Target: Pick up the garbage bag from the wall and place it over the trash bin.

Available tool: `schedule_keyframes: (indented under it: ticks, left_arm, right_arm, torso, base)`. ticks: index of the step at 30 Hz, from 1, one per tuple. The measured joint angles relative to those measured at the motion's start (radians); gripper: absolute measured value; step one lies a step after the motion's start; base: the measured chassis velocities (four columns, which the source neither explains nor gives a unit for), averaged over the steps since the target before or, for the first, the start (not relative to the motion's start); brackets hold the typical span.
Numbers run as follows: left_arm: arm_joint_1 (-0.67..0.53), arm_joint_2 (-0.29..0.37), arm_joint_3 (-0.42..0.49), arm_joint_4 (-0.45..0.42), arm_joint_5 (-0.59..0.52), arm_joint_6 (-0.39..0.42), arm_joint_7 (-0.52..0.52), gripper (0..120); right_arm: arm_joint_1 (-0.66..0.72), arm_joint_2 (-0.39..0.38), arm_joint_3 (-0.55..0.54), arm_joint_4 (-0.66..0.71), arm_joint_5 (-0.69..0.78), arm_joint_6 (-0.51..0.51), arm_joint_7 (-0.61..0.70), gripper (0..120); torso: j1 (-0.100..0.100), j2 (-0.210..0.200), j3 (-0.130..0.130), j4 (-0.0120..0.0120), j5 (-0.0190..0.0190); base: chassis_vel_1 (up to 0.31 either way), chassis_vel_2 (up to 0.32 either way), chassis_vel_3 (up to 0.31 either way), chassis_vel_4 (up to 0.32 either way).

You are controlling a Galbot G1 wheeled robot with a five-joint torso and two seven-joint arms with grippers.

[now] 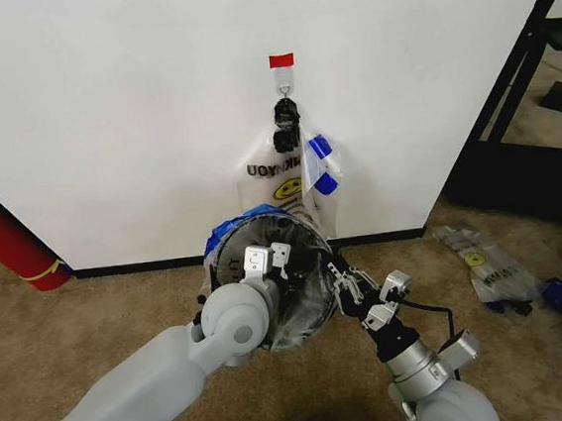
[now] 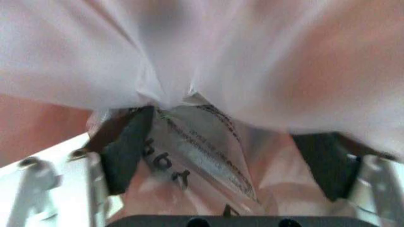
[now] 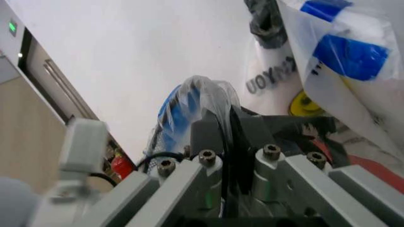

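Garbage bag (image 1: 268, 281) film is draping into the trash bin (image 1: 316, 312) below the wall (image 1: 102, 108) hook, the left hand (image 1: 266, 260) spread around it and the right hand (image 1: 340, 286) pinching its rim, which next needs stretching over the bin's edge.

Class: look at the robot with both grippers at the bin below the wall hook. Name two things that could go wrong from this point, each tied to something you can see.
1. The right gripper is clamped on thin film of the garbage bag at the rim of the trash bin; a hard pull could tear it.
2. The left gripper sits inside the bin with plastic bunched between its fingers; withdrawing might drag the bag off the rim.
3. Another smiley bag hangs just above and could snag.
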Motion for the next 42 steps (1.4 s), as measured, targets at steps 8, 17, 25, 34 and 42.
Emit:
schedule_keyframes:
  ticks: [8,17,25,34,42]
  left_arm:
    - [0.008,0.03,-0.009,-0.042,0.003,-0.009,0.018,100]
    - [0.018,0.073,-0.027,-0.087,-0.019,0.002,0.0,100]
    - [-0.006,0.096,-0.051,-0.133,-0.016,-0.052,-0.01,100]
    - [0.164,0.185,-0.214,-0.355,0.061,-0.08,0.006,100]
    - [0.499,0.15,-0.541,-0.434,0.201,-0.176,0.084,100]
  right_arm:
    - [0.03,0.005,-0.001,-0.045,0.001,0.005,0.0,0]
    - [0.069,-0.002,0.014,-0.064,0.038,0.003,0.02,0]
    - [0.086,0.015,0.013,-0.093,0.112,-0.025,0.076,0]
    - [0.095,0.042,0.022,-0.149,0.23,-0.075,0.177,0]
    - [0.108,0.096,0.043,-0.185,0.303,-0.121,0.235,0]
  torso:
    - [0.0,0.0,0.0,0.0,0.0]
    - [0.0,0.0,0.0,0.0001,0.0]
    - [0.0,0.0,0.0,-0.0003,0.0]
    - [0.0,0.0,0.0,0.001,0.0003]
    - [0.0,0.0,0.0,-0.0001,-0.0003]
  base:
    - [0.0,0.0,0.0,0.0]
    - [0.0,0.0,0.0,0.0]
    - [0.0,0.0,0.0,0.0]
    - [0.0,0.0,0.0,0.0]
    - [0.0,0.0,0.0,0.0]
